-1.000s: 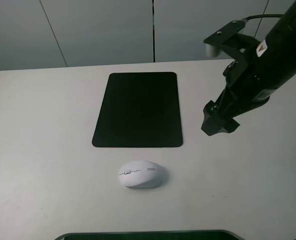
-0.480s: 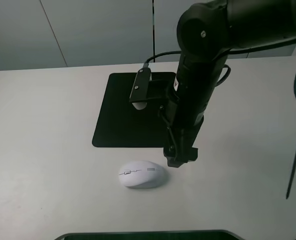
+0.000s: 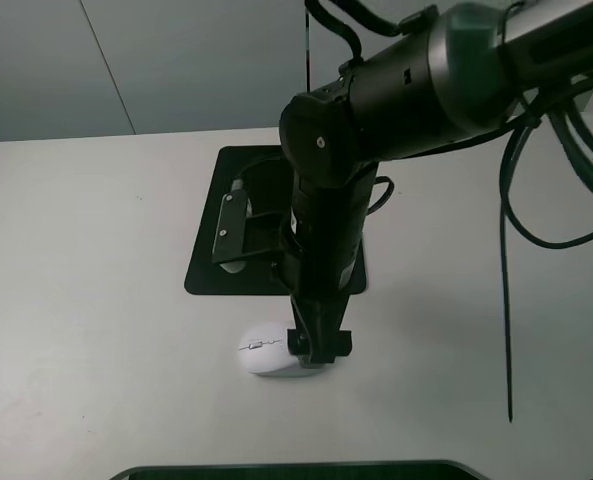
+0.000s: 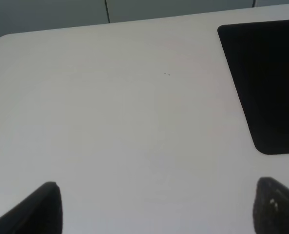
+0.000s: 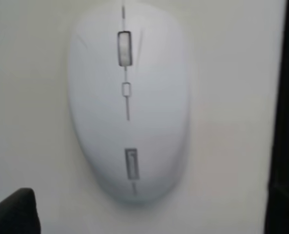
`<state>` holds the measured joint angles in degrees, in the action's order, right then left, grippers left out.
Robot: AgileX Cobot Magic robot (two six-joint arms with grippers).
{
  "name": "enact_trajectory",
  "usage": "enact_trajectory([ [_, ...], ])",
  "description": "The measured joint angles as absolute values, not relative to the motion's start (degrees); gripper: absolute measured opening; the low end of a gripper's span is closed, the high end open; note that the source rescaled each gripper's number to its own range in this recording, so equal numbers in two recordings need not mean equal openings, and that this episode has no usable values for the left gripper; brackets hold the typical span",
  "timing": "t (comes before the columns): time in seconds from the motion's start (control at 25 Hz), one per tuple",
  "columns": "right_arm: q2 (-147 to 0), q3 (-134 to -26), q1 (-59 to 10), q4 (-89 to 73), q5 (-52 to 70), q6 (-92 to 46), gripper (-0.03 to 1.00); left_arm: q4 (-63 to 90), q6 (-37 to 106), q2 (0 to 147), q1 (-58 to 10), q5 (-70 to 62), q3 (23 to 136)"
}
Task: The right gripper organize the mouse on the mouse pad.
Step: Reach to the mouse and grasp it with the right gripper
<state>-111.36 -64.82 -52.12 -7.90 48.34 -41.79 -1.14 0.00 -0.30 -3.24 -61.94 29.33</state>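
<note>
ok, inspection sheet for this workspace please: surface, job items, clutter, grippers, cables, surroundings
Surface: white table.
Job's things: white mouse lies on the table, just off the near edge of the black mouse pad.
Clutter: nothing seen.
Grippers: right gripper low over the mouse, fingers open, not closed on it; left gripper open over bare table.
Cables: black cables hang to the right, apart from the mouse.
Surroundings: grey wall panels behind the table.

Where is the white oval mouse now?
Exterior high view, lower centre: the small white oval mouse lies just in front of the flat black mouse pad, beneath the right gripper.
</note>
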Motion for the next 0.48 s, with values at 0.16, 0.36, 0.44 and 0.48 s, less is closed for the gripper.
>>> enact_trajectory([
  [0.16, -112.52, -64.92, -53.87, -8.97, 47.28, -41.88, 1.00, -1.14, 0.00, -0.30, -3.24, -61.94, 29.33],
  [0.36, -113.68, -64.92, -54.95, -11.11, 43.13, -42.02, 1.00, -1.14, 0.00, -0.30, -3.24, -61.94, 29.33],
  [0.44, -114.47, -64.92, -54.95, -11.23, 41.96, -42.02, 1.00, -1.14, 0.00, -0.30, -3.24, -61.94, 29.33],
  [0.48, -114.95, -64.92, -55.07, -11.23, 41.68, -42.02, 1.00, -1.14, 0.00, -0.30, -3.24, -61.94, 29.33],
])
